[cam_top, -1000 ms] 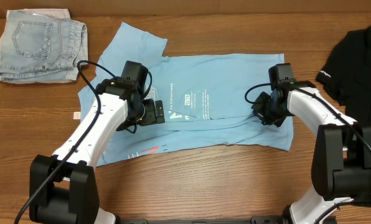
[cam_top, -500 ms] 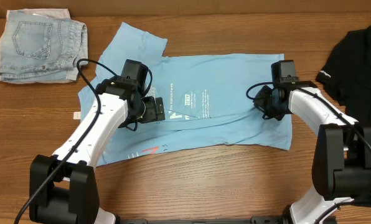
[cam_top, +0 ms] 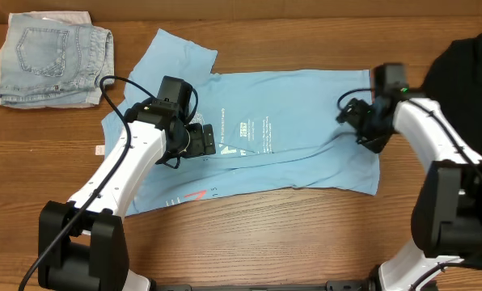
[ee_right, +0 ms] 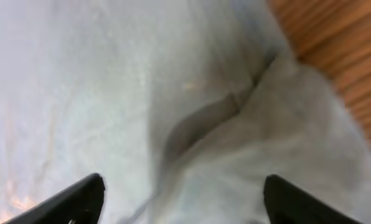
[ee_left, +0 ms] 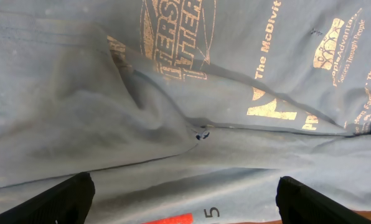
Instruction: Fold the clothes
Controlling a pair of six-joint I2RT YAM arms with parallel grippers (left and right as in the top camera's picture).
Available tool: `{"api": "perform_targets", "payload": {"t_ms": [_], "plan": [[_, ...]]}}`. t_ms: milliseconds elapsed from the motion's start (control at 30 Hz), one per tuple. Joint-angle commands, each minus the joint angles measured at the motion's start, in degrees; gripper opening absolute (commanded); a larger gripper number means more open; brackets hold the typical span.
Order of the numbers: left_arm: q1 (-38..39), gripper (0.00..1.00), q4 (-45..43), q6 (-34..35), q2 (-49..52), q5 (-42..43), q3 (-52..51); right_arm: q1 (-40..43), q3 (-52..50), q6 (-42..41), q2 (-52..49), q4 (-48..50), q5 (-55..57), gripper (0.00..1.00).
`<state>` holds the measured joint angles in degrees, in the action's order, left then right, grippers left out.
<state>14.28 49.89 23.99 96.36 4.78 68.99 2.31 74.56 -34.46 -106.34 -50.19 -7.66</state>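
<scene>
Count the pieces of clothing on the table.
3. Light sky-blue cotton T-shirt spread in the middle; black T-shirt at the right edge, partly cut off; pale washed-denim shorts folded at far left. Others may lie outside view.

A wooden table carried three garments. A blue T-shirt lay spread across the middle, creased and partly folded. Folded denim shorts sat at ten o'clock, near its sleeve. A black T-shirt lay bunched at two o'clock, apart from the blue one.
</scene>
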Motion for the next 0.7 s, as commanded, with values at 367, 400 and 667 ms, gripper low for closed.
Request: {"api": "perform_targets", "payload": {"t_ms": [367,400,667], "plan": [[0.0,0.84,-0.8,-0.2,0.4,0.1,0.5,-14.3,-0.3,15.7,-0.1,-6.8,-9.8,0.04],[0.0,0.82,-0.6,-0.2,0.4,-1.3,0.5,-16.1,-1.1,14.4,-0.1,-5.7,-9.2,0.04],[-1.2,0.87,0.9,0.7,0.4,-5.4,0.5,-25.7,-3.0,7.2,-0.3,-2.0,-8.2,0.04]]}}
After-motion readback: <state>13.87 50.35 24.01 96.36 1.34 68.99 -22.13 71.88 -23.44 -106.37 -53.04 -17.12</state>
